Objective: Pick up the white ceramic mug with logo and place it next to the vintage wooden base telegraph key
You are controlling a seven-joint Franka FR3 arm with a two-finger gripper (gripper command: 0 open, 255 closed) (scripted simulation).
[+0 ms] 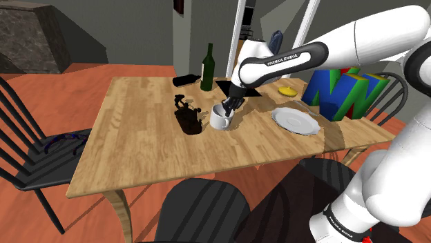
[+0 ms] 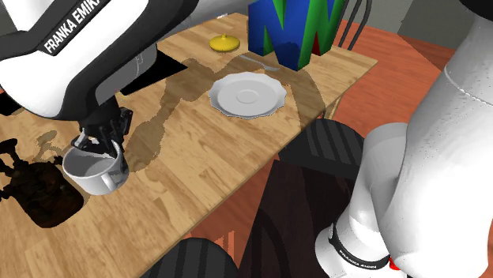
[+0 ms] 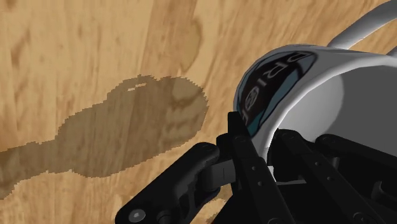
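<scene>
Gripper (image 1: 228, 108) pinching the mug (image 1: 219, 119) by its rim, beside the telegraph key (image 1: 188, 119).

The 2 fingers close narrowly on the mug's wall, 1 inside and 1 outside. The white mug is low on the table (image 1: 138, 141), just beside the dark key; I cannot tell if it rests on the wood. A rim pinch is thin, so the mug could swing, slip, tip on release, or knock the key.
</scene>
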